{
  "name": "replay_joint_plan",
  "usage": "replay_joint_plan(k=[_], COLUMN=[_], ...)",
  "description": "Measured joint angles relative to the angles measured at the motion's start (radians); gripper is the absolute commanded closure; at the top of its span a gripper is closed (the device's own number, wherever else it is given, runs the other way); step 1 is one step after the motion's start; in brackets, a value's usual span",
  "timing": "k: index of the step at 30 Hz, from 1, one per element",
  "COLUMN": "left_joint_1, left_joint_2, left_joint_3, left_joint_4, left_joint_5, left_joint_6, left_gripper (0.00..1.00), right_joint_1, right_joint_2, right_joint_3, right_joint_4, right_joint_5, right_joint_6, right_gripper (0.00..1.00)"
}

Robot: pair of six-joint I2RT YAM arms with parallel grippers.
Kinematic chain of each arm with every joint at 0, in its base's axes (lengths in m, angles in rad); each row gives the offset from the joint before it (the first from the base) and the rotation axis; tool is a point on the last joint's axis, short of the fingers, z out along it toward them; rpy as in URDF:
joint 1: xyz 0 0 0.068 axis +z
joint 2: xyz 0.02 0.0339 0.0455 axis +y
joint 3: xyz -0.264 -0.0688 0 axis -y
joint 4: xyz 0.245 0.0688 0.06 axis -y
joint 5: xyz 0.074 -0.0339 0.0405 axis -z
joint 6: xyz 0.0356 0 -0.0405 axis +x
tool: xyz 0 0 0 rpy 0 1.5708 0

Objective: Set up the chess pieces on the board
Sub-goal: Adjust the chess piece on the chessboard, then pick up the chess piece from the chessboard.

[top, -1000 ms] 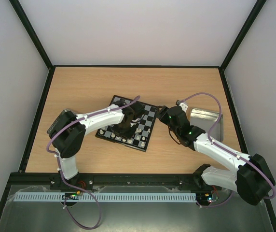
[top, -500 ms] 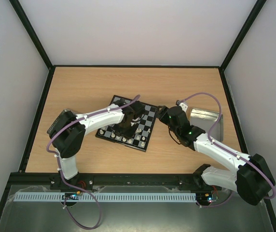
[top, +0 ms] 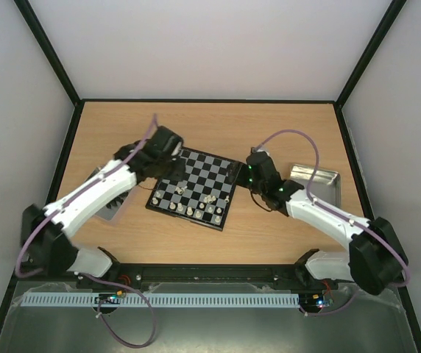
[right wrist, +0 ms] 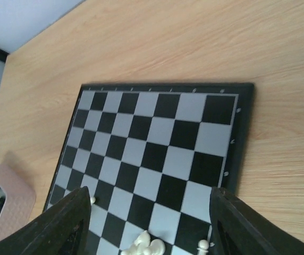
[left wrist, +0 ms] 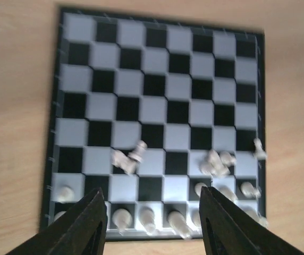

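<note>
Hovering above the board [left wrist: 157, 109], left fingers [left wrist: 85, 227] and right fingers [right wrist: 61, 226] apart, empty, chess pieces [left wrist: 136, 154] beneath.

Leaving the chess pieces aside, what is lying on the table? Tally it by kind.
Chessboard: 1
Silver metal tray: 1
Pink box: 1 (partly covered by the left arm)
Total: 3
</note>
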Motion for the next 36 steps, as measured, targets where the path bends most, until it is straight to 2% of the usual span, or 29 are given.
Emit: replay_joint_plan(k=[4,8,13,17,20,28,36], left_joint_1=[0.074,0.097,0.103,0.104,0.104,0.104,0.104], left_joint_2=[-0.185,-0.377,-0.576,-0.668,-0.691,-0.702,-0.698], left_joint_3=[-0.140,-0.301,-0.425,-0.473,-0.483,-0.490,-0.490], left_joint_4=[0.124,0.254,0.381,0.456,0.478,0.496,0.496], left_joint_5=[-0.063,-0.130,-0.192,-0.219,-0.231,-0.238,-0.238], left_joint_6=[-0.006,-0.003,0.011,0.024,0.029,0.037,0.040], left_gripper=[0.38,0.29,0.24,0.22,0.22,0.22,0.22], right_joint_1=[0.012,0.064,0.151,0.182,0.187,0.198,0.200], right_joint_2=[0.098,0.198,0.315,0.369,0.406,0.475,0.525], right_joint_3=[0.095,0.197,0.307,0.330,0.346,0.394,0.421], right_joint_4=[-0.068,-0.161,-0.283,-0.359,-0.406,-0.451,-0.457], right_joint_5=[-0.063,-0.071,-0.047,-0.033,-0.028,-0.034,-0.039], right_joint_6=[-0.058,-0.104,-0.145,-0.159,-0.170,-0.175,-0.201], right_gripper=[0.44,0.48,0.57,0.66,0.69,0.70,0.79])
